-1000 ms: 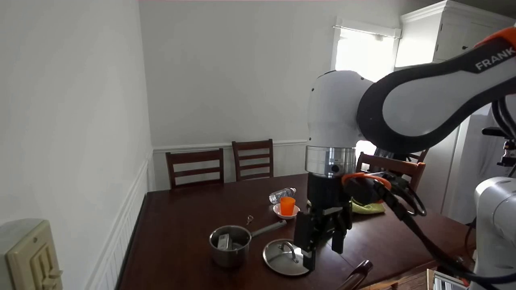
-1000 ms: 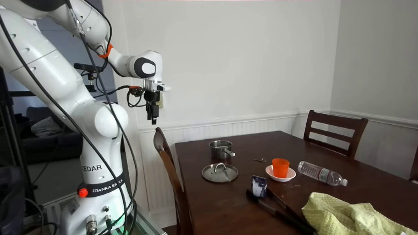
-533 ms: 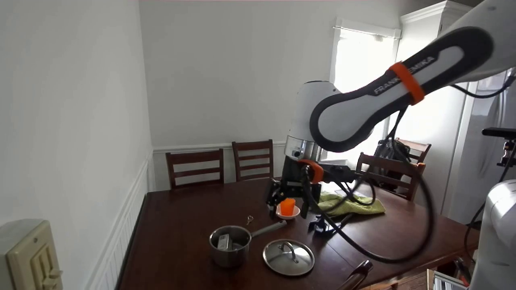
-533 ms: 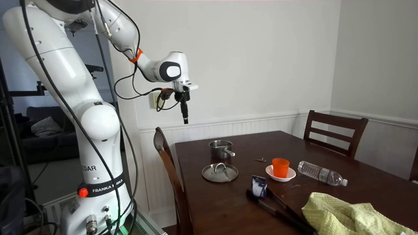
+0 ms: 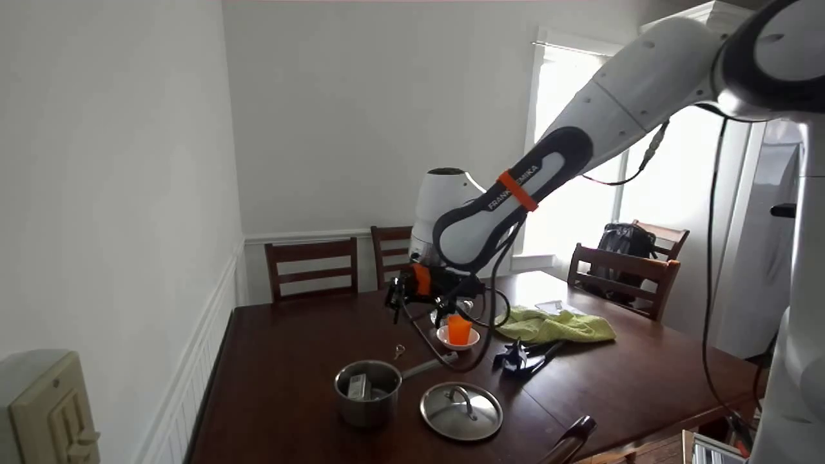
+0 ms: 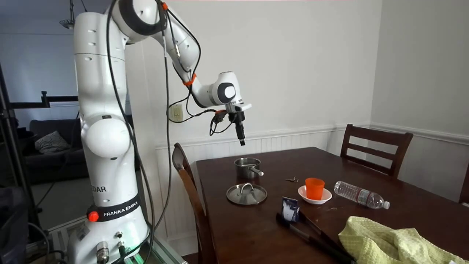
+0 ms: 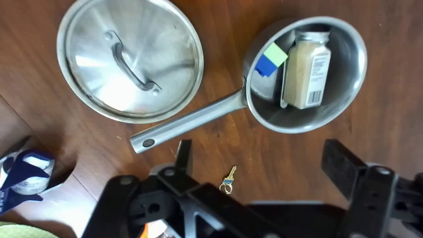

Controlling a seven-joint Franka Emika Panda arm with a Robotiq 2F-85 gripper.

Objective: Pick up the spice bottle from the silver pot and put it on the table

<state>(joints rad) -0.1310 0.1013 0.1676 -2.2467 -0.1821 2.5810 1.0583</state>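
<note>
Robot arm (image 6: pixel 102 80) over a dark brown dining table (image 5: pixel 283 380). The gripper (image 7: pixel 259 160) hangs above the tabletop, pointing down at a slight tilt in an exterior view; its two black fingers (image 7: pixel 340 165) stand well apart, and in the wrist view a key (image 7: pixel 229 179) on the wood shows through the gap between them. Spice bottle (image 7: pixel 307 71): inside the silver pot (image 7: pixel 345 89), on its side, metal cap (image 7: pixel 312 36) toward the pot wall, white label (image 7: pixel 319 79) with barcode turned up; whether it lies quite flat I cannot make out. Next to it in the pot are a small blue and light-green piece (image 7: pixel 271 60) and a narrow metal strip (image 7: pixel 283 102). The pot stands upright on the table. Its straight handle (image 7: pixel 191 122) runs out just beside the steel lid (image 7: pixel 165 39), which lies near the pot with its loop uppermost. Farther along the table, in both exterior views: an orange cup (image 6: pixel 314 189) standing in a white dish (image 6: pixel 327 198); a clear plastic bottle (image 6: pixel 359 196) on its side, near the dish; a blue-and-white packet (image 6: pixel 290 209) at the end of a long black tool (image 6: pixel 326 247); a crumpled yellow-green cloth (image 6: pixel 388 238). Wooden chairs (image 5: pixel 312 252) stand along the table's edges, and pale walls (image 6: pixel 278 73) rise behind it.
</note>
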